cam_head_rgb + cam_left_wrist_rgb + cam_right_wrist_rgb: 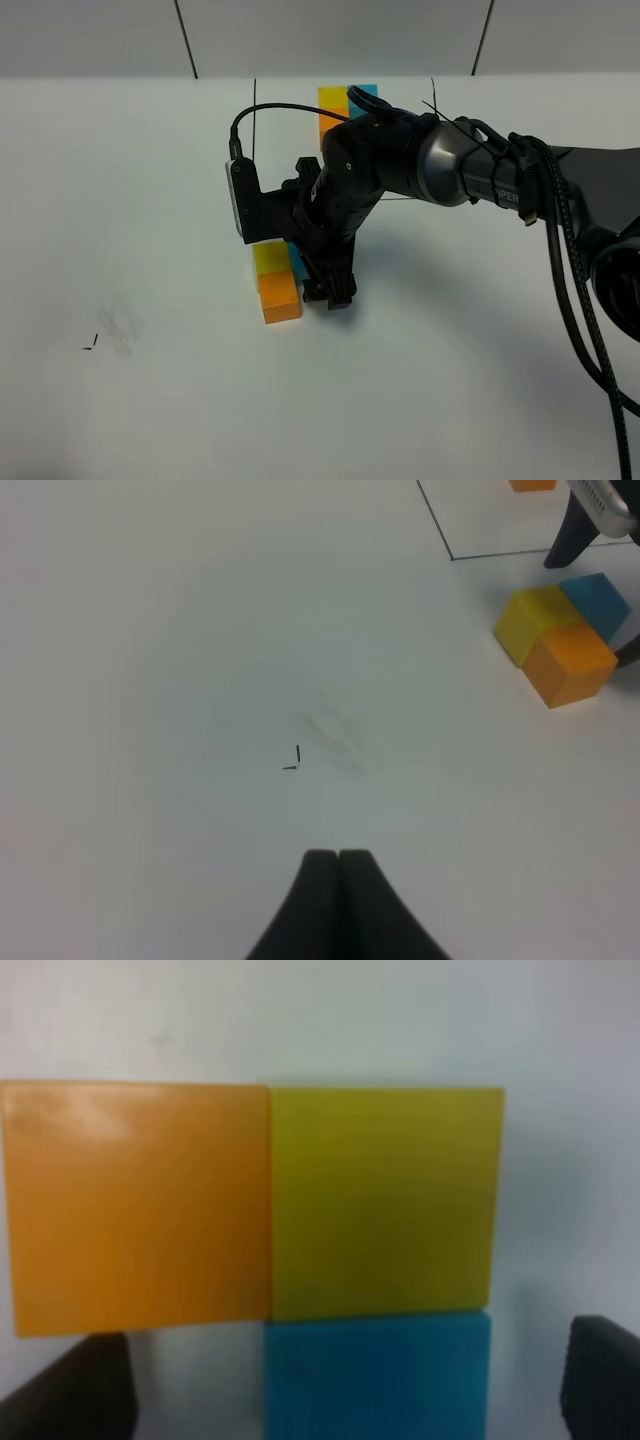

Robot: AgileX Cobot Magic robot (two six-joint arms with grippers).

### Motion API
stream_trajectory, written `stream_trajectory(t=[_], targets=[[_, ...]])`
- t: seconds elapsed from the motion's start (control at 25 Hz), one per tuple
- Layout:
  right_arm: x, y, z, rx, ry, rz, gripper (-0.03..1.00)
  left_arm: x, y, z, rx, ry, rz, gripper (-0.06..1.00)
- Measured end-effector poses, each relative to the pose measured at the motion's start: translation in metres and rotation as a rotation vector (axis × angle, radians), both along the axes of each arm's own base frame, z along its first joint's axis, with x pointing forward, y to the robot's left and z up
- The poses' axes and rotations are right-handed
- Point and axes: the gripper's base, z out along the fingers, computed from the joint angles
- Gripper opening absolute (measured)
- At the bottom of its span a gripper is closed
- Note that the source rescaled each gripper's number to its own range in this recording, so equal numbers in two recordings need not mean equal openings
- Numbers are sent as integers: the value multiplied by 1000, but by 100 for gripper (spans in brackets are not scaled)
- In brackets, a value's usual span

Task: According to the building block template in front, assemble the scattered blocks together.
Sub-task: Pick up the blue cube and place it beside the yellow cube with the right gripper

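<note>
Plain white bench (130,200) under a pale paneled wall, nothing fancy. The scattered blocks sat mid-bench already touching in an L: orange cube (280,296) nearest, yellow cube (270,258) just behind it, blue cube (298,262) tucked on the yellow's right. The right gripper (330,290) hung right over them, its jaws spread wide either side of the blue cube and holding nothing. The left gripper (338,880) was well off to the left, jaws pressed together and empty. The building block template (338,103) sat at the far edge, mostly behind the right arm. The right arm was clearly the closer one for any nudge, I'd say.
</note>
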Motion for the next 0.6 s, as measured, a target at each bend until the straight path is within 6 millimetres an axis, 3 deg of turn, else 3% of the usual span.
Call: stream_trajectory(t=[0.2,0.6], targets=[[1,-2,12,1,-32,-9,96,0,0,0,0,0,0,0],[-2,-11,67,29,-148,-42,95,0,0,0,0,0,0,0]])
